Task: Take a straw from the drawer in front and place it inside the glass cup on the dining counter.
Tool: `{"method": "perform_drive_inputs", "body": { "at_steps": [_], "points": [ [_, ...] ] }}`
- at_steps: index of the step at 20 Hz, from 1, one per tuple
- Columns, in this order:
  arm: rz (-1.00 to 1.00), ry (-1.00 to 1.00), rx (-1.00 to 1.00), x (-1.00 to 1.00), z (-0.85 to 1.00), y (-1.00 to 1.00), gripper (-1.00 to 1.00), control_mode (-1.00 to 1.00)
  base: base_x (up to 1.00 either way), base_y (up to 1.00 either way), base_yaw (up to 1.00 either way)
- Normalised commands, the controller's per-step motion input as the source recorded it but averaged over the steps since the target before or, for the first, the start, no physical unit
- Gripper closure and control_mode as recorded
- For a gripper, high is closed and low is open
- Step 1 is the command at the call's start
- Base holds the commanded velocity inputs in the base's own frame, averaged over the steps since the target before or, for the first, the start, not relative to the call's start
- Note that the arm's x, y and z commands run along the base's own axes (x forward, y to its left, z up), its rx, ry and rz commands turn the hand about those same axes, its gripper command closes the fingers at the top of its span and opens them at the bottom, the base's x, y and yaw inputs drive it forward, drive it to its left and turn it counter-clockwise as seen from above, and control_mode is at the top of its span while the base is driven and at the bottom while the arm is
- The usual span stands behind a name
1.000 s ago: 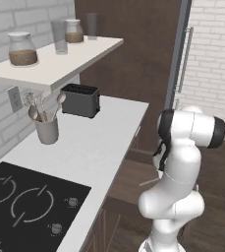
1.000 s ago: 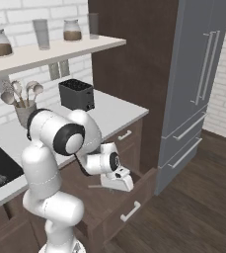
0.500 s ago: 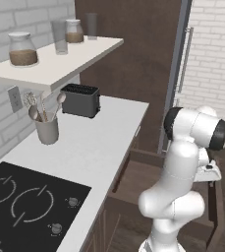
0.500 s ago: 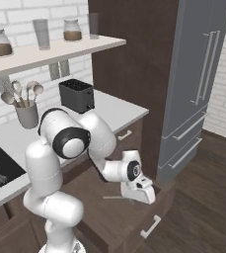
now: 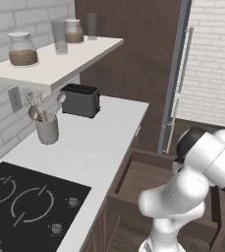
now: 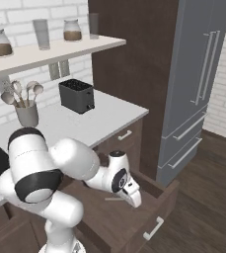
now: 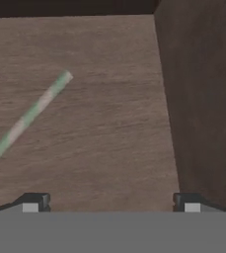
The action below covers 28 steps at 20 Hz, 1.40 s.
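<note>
Hand view: thin striped straw (image 7: 28,118) on wood-grained drawer (image 7: 109,148) floor.

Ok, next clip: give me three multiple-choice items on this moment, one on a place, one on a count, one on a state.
1. Where does the straw lie?
A. on the drawer floor
B. on the white worktop
C. between the fingers

2. How many lidded jars stand on the wall shelf?
A. one
B. two
C. four

3. How does the gripper stand?
A. shut on the straw
B. shut, empty
C. open, empty

Answers:
1 A, the hand view shows it flat on the brown wood floor, beside the drawer's wall.
2 B, the right base view shows two jars with brown contents.
3 C, the fingers stand wide apart with nothing between them.
</note>
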Motion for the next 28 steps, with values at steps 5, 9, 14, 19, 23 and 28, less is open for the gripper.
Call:
{"method": "perform_drive_inputs", "body": {
  "at_steps": [5,9,14,19,23,28],
  "points": [
    [-0.13,-0.26,0.03,0.63,0.0,0.3,-1.0,-1.0,0.0,0.0,0.0],
    [-0.12,-0.04,0.03,0.68,-0.01,-0.01,-1.0,-1.0,0.0,0.0,0.0],
    [-0.13,0.05,0.0,0.35,-0.27,-0.08,-1.0,-1.0,0.0,0.0,0.0],
    [-0.12,0.1,0.01,0.23,-0.36,-0.21,-1.0,-1.0,0.0,0.0,0.0],
    [-0.06,0.05,0.05,0.07,-0.47,-0.23,-1.0,-1.0,0.0,0.0,0.0],
    [-0.01,0.0,0.08,0.08,-0.37,-0.29,-1.0,-1.0,0.0,0.0,0.0]
  ]
}}
